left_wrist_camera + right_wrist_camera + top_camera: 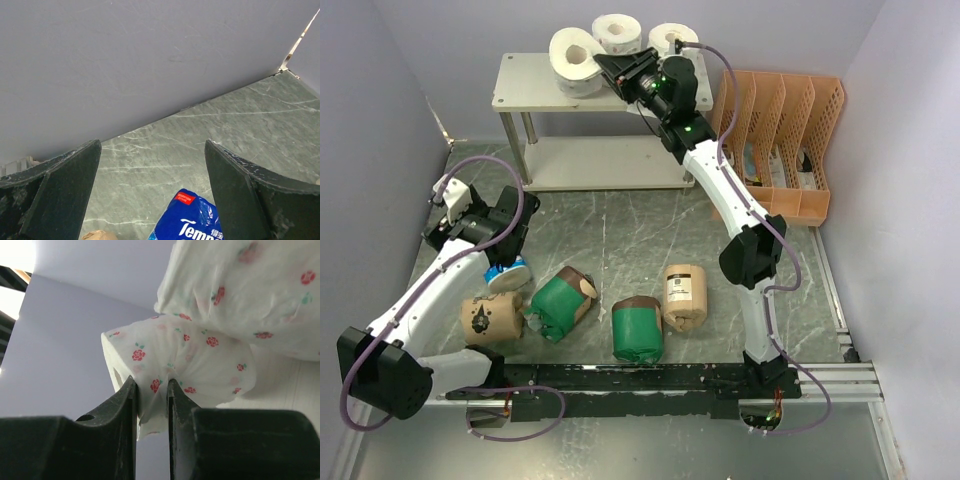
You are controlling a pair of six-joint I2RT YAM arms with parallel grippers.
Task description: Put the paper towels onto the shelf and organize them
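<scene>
Shelf top [525, 88]: three white rolls [617, 33], right hand [151, 392] pinching one.

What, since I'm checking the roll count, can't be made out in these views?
Blue-wrapped roll: top view, mostly under the left gripper; left wrist view, cut off by the bottom edge.
Shelf lower tier's back: top view, hidden by the upper board.
Orange organizer contents: top view, too small and shadowed.
Tan roll label text: top view, too small.

White paper towels [617, 33], some rose-printed in pink, top the beige-grey shelf [525, 92]. Before the shelf lie green-wrapped rolls [558, 302], tan kraft rolls [685, 290] and one blue-wrapped roll [510, 272], on a grey-green veined bench [620, 228].
</scene>
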